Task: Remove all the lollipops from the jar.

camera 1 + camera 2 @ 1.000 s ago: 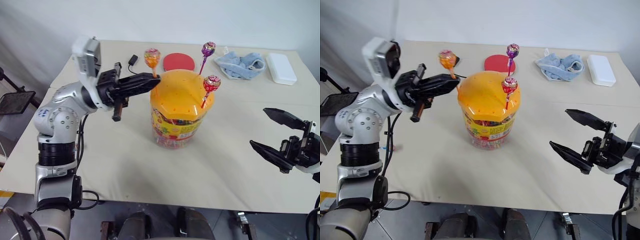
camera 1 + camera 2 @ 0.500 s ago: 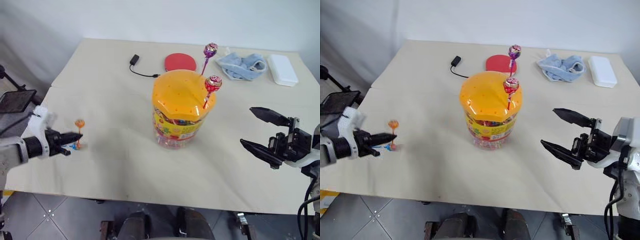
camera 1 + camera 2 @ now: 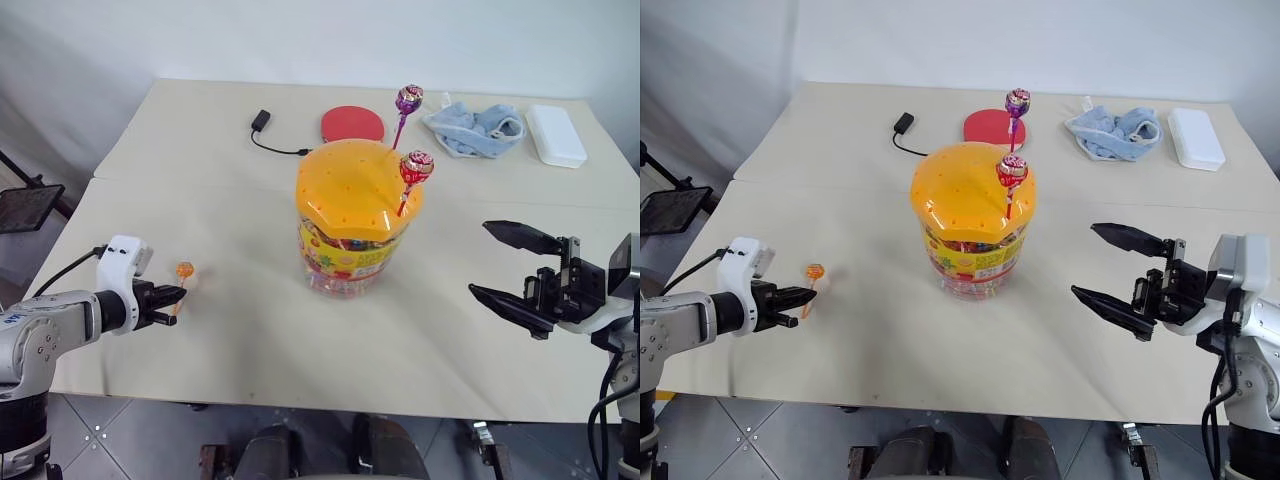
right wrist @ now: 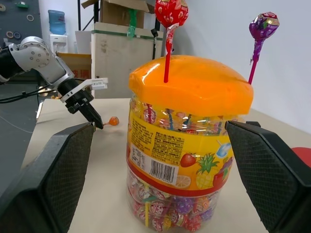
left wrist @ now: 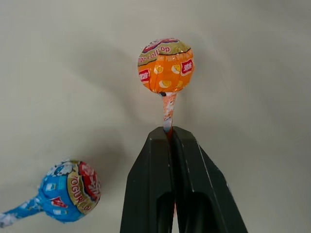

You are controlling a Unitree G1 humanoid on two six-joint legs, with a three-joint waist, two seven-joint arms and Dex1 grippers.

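The jar stands mid-table under its orange domed lid. A red lollipop and a purple lollipop stick up from the lid. Low over the table's near left, my left gripper is shut on the stick of an orange lollipop. A blue lollipop lies on the table beside it. My right gripper hovers open to the right of the jar, pointing at it, with nothing between its fingers.
At the back of the table lie a flat red disc, a black plug with its cable, a crumpled blue cloth and a white box. The table's front edge runs well below both grippers.
My left gripper has swung from the jar's lid down and left to the table's near left, carrying the orange lollipop. The right gripper has barely moved.
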